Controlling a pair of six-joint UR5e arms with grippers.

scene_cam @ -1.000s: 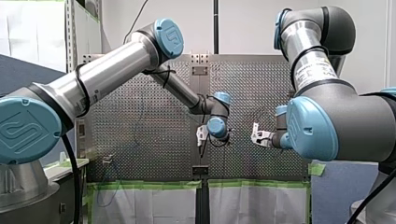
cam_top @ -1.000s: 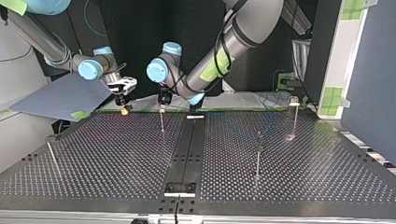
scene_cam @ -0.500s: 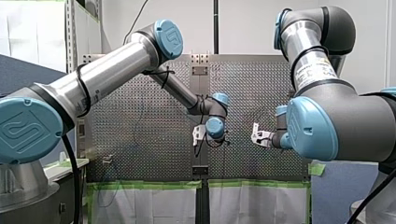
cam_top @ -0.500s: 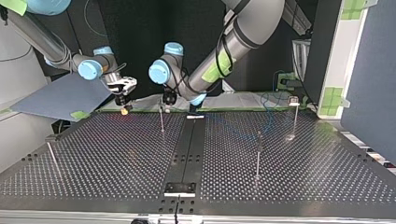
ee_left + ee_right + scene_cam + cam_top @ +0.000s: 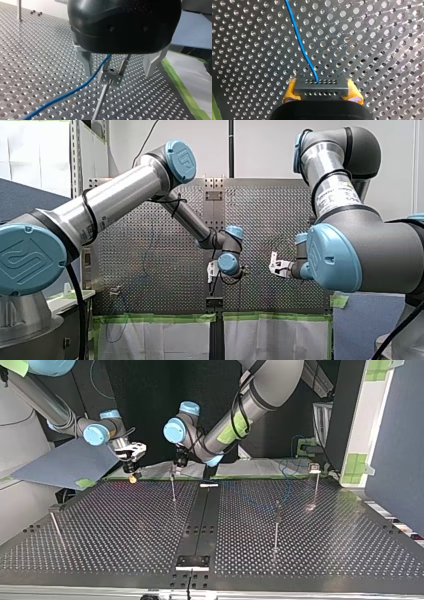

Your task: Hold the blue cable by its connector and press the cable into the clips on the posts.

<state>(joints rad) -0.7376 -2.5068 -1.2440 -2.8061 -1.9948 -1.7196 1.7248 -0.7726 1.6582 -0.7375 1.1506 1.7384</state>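
In the right wrist view my right gripper [image 5: 322, 96] has its yellow pads shut on a grey connector [image 5: 321, 87]. The blue cable [image 5: 299, 37] runs out of the connector across the perforated plate. In the left wrist view my left gripper [image 5: 118, 73] is open, its metal fingers [image 5: 85, 61] standing wide apart. Between them stands a thin post with a clip [image 5: 111, 75], and the blue cable [image 5: 75, 90] passes close by the clip; whether it sits in the clip I cannot tell. In the top view my left gripper [image 5: 176, 460] hovers over that post [image 5: 173, 487], with my right gripper [image 5: 132, 472] beside it.
More thin posts rise from the perforated table [image 5: 125, 525]: one right of the middle [image 5: 276, 527], one at the far right [image 5: 315, 485], one at the left edge [image 5: 55, 527]. Green tape marks the table's far border [image 5: 182, 92].
My left arm's wrist has shifted a little, downward in the front view and up and to the right in the top view. My right arm has not moved.
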